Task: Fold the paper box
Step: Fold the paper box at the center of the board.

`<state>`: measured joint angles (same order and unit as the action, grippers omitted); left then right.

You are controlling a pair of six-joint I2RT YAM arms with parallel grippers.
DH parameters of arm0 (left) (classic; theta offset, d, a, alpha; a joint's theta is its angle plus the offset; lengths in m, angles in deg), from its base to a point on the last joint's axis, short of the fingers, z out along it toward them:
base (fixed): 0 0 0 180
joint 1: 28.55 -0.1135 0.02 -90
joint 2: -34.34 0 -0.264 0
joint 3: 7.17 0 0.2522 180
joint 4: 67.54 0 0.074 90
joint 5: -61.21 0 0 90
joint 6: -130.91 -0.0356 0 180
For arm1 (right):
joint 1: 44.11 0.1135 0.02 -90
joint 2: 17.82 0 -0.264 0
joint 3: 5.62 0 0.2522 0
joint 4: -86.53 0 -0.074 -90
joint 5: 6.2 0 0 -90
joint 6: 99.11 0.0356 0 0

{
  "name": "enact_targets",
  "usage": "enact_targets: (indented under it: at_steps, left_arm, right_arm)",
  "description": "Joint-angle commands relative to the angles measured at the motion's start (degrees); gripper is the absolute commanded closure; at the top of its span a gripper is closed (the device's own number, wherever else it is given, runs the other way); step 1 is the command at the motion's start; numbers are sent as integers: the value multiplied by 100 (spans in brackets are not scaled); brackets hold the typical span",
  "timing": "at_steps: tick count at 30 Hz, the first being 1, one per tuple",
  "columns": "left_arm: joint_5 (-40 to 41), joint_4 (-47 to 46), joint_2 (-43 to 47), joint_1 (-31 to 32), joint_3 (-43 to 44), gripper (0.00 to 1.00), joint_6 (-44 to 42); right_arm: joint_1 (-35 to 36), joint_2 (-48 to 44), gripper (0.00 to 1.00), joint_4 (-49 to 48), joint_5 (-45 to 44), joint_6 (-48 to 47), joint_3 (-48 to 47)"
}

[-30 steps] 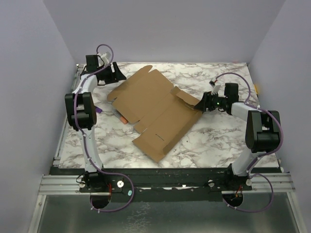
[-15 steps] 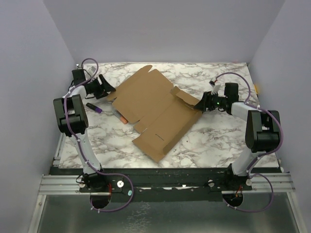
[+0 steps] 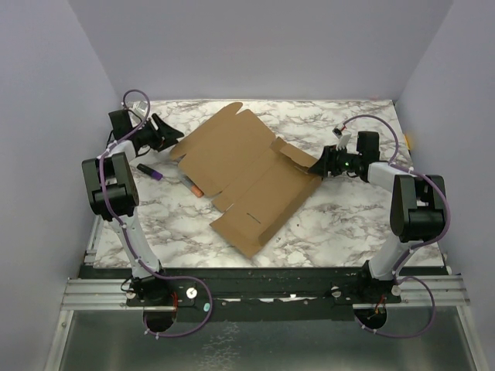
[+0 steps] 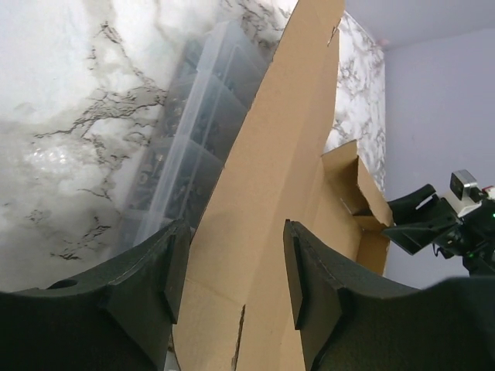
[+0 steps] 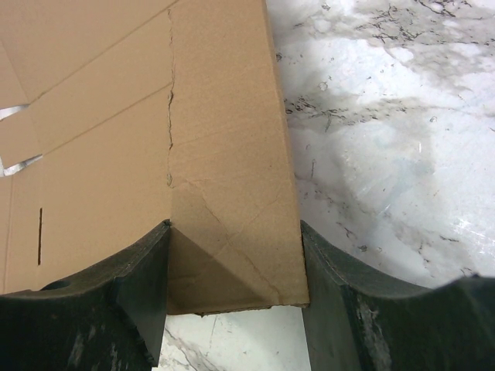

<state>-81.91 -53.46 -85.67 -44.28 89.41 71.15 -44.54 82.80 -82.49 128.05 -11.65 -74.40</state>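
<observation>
Brown paper box (image 3: 247, 179): lies mostly flat in the middle of your marble table (image 3: 348, 224), long axis running diagonally, with one flap lifted at its right end.
Right gripper (image 3: 319, 165): you have it clamped on that lifted, creased flap; in the right wrist view the cardboard (image 5: 232, 178) fills the whole gap and touches both fingers.
Left gripper (image 3: 172, 139): it sits at the box's far left corner. Its fingers (image 4: 155, 270) stand apart with the cardboard's edge (image 4: 263, 232) between them; you cannot tell whether they press on it.
Clear compartment case (image 4: 182, 139): on the table, just beside that raised edge and partly under it.
Purple marker (image 3: 151, 171): on the marble near your left arm.
Orange-ended object (image 3: 194, 188): at the box's left edge, partly hidden.
</observation>
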Motion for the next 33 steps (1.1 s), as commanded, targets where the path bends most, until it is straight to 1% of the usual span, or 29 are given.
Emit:
enact_targets:
  at_steps: [1,6,8,10,11,16,21,22,23,25,26,32,33]
  left_arm:
    - [-448,-635,286,46,-203,44,377]
    - [-544,-706,339,120,-342,50,425]
    - [-609,-758,386,150,-382,55,458]
    - [-708,-959,478,201,-467,63,587]
    - [-762,-1105,549,226,-534,65,689]
    - [-965,-1813,969,384,-959,66,1166]
    - [-917,-1868,1399,472,-1242,66,1164]
    - [-896,-1871,1480,480,-1299,69,1154]
    - [-885,-1862,1587,499,-1349,76,1151]
    - [-894,-1861,1737,537,-1417,94,1151]
    - [-886,-1860,1829,557,-1459,100,1151]
    - [-809,-1866,2321,715,-1696,100,1177]
    - [-793,-1868,2379,744,-1742,100,1177]
  right_arm:
    - [43,70,43,113,84,44,-121]
    - [43,59,43,111,105,54,-113]
    - [43,78,43,112,125,76,-115]
    - [43,76,43,103,148,92,-119]
    - [43,79,43,103,160,98,-119]
    - [42,98,42,86,230,147,-129]
    - [43,106,42,53,276,205,-100]
    - [43,118,41,38,284,221,-101]
    - [43,123,41,27,292,236,-97]
    - [43,139,41,8,303,237,-95]
    - [43,143,41,2,304,237,-93]
    - [43,191,41,-29,303,237,-108]
    - [43,202,41,-29,304,383,-113]
